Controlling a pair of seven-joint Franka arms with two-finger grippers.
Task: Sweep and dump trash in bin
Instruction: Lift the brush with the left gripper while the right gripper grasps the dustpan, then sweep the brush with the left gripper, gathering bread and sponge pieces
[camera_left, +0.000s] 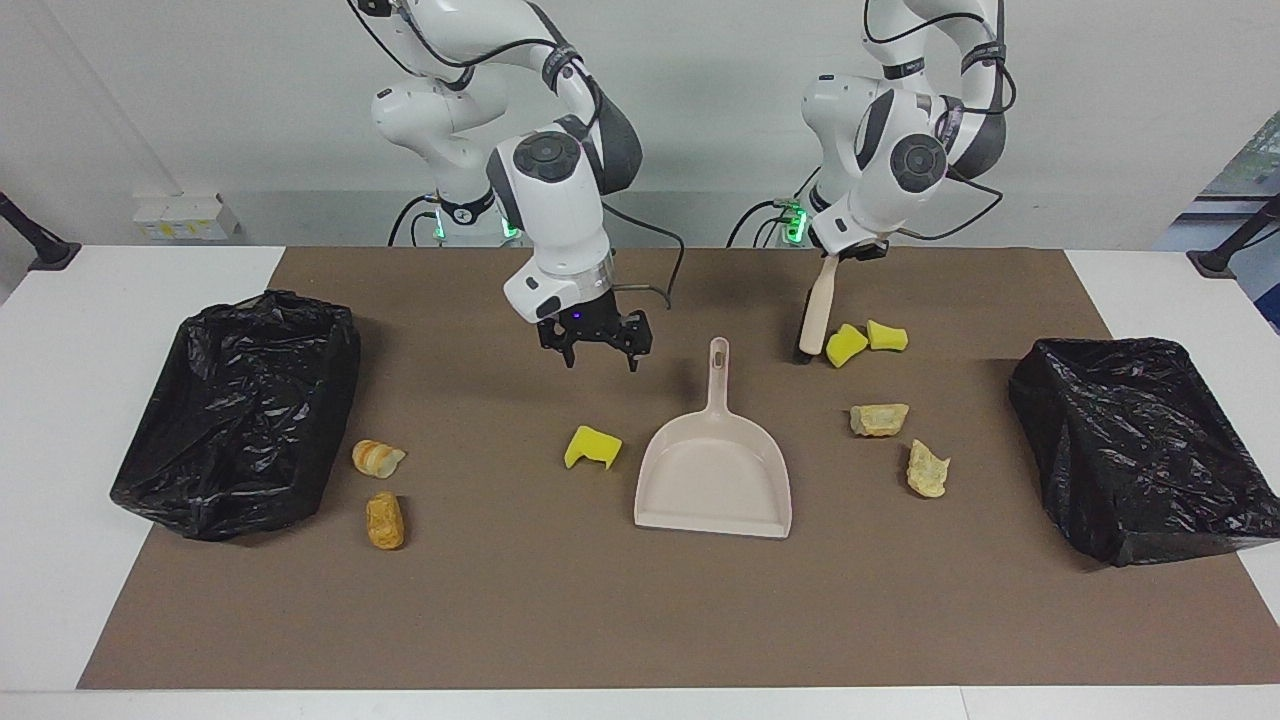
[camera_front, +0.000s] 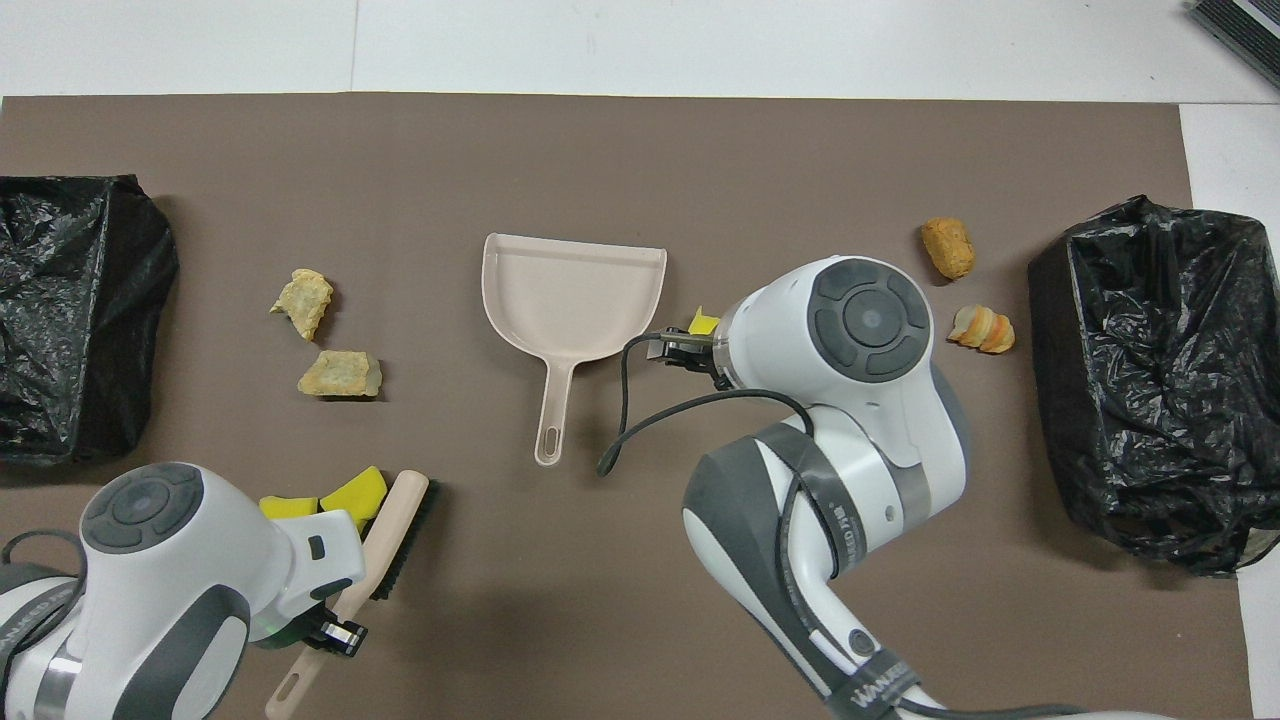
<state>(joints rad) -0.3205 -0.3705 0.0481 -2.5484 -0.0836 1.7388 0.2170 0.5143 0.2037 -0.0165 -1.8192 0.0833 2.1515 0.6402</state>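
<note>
Two yellow sponge chunks (camera_left: 865, 340) are lying nearest the robots, beside the raised brush (camera_left: 817, 312) that the left claw (camera_left: 845, 255) is clamping, handle tilted robotward. Right claw (camera_left: 595, 345) is hanging spread, empty, over the mat beside the dustpan (camera_left: 712, 470), whose handle is pointing robotward; bread lumps (camera_left: 880, 418) are lying farther out.

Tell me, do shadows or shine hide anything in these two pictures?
Facing view: soft light; the right end effector casts a faint shadow on the brown mat, hiding nothing. Overhead view: the black bin bags glint, and the right arm covers most of a yellow sponge.
</note>
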